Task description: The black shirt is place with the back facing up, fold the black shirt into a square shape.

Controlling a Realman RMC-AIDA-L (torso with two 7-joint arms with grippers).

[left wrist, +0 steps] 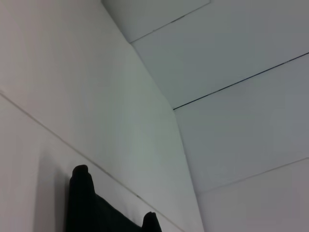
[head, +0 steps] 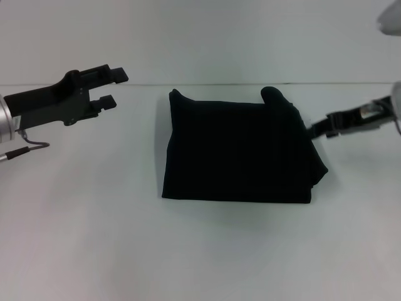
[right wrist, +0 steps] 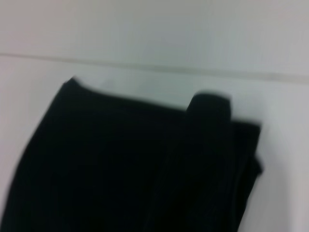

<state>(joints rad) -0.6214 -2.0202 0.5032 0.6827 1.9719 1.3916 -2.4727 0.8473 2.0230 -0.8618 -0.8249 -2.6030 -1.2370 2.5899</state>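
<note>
The left gripper [head: 111, 88] is held above the table's [head: 75, 238] far-left area, its two fingers [head: 116, 75] spread apart and pointed toward the middle, nothing between them. The right gripper [head: 321, 128] is extended low from the right edge, its tip near the table's far-right part; its finger state cannot be made out.

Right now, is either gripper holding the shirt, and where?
Left gripper is open and holds nothing. Right gripper is above the black shirt's right edge and holds nothing.
</note>
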